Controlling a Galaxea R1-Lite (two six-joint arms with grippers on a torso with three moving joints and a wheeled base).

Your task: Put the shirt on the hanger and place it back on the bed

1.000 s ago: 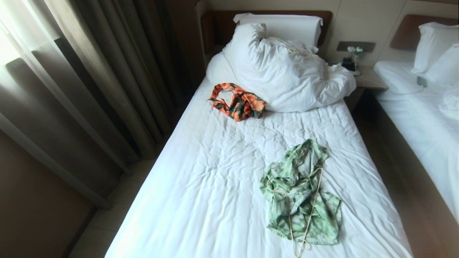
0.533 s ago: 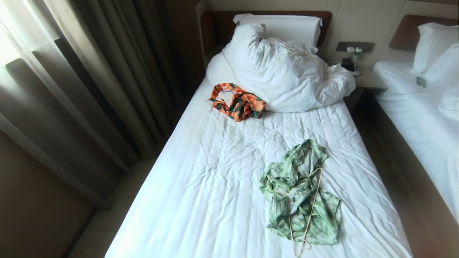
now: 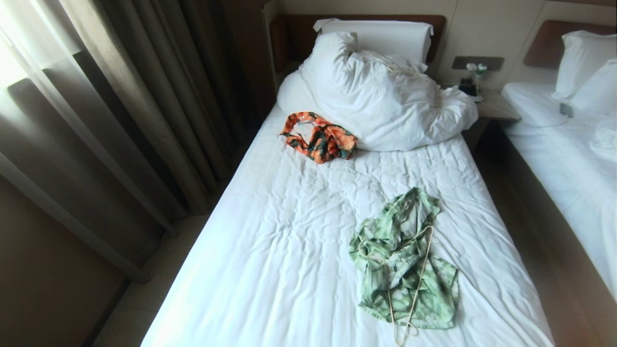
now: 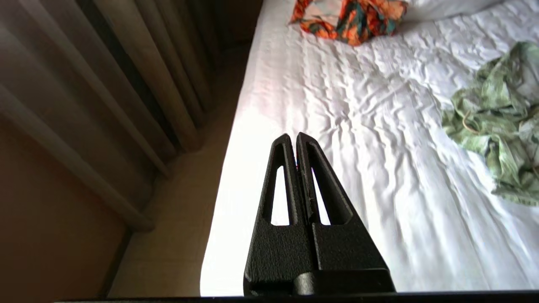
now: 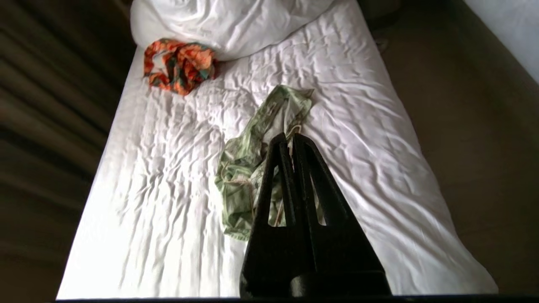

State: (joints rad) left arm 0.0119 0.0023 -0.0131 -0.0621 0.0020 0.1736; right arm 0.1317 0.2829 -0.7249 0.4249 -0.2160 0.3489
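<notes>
The green floral shirt (image 3: 405, 262) lies crumpled on the near right part of the bed (image 3: 289, 250). The thin cream hanger (image 3: 417, 282) lies on top of it, its hook (image 3: 404, 333) towards the bed's foot. Neither gripper shows in the head view. My left gripper (image 4: 293, 136) is shut and empty, held back above the bed's left edge, with the shirt (image 4: 492, 122) well off to its side. My right gripper (image 5: 289, 137) is shut and empty too, raised clear of the sheet and aimed along the bed over the shirt (image 5: 252, 164).
An orange-and-green garment (image 3: 320, 137) lies by the bunched white duvet (image 3: 385, 96) near the headboard. Curtains (image 3: 120, 120) hang along the bed's left side. A nightstand (image 3: 487, 103) and a second bed (image 3: 573, 144) stand to the right, across a strip of floor.
None in the head view: shirt, hanger and bedding lie as they did one second ago, and no arm enters that view.
</notes>
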